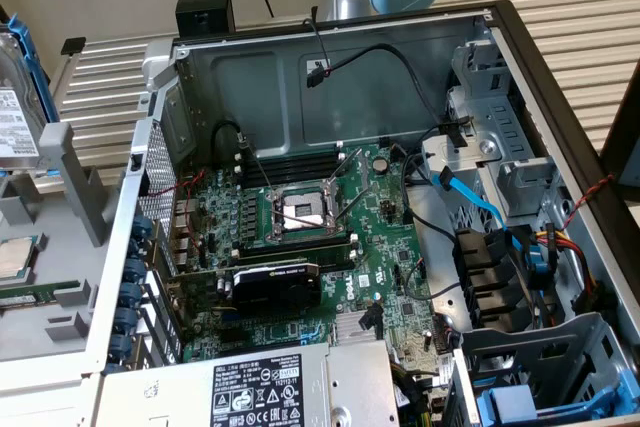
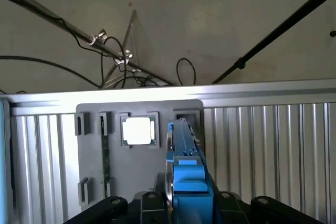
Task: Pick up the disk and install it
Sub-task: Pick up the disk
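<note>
The disk [image 2: 185,153], a silver drive in a blue plastic carrier, is seen edge-on in the wrist view. It runs from a slot of the grey holder [image 2: 92,129] back between my fingers. My gripper [image 2: 191,205] straddles it, and the black fingers [image 2: 152,203] lie tight against both sides of the carrier. In the exterior view the disk [image 1: 12,117] stands upright at the far left edge, white label facing the camera, on the grey holder [image 1: 70,177].
A square processor chip [image 2: 139,130] and a green memory stick [image 2: 105,156] sit in the holder beside the disk. The open computer case [image 1: 330,197] lies at the exterior view's right, with a blue-railed drive bay [image 1: 530,397], cables and a power-supply box [image 1: 270,387].
</note>
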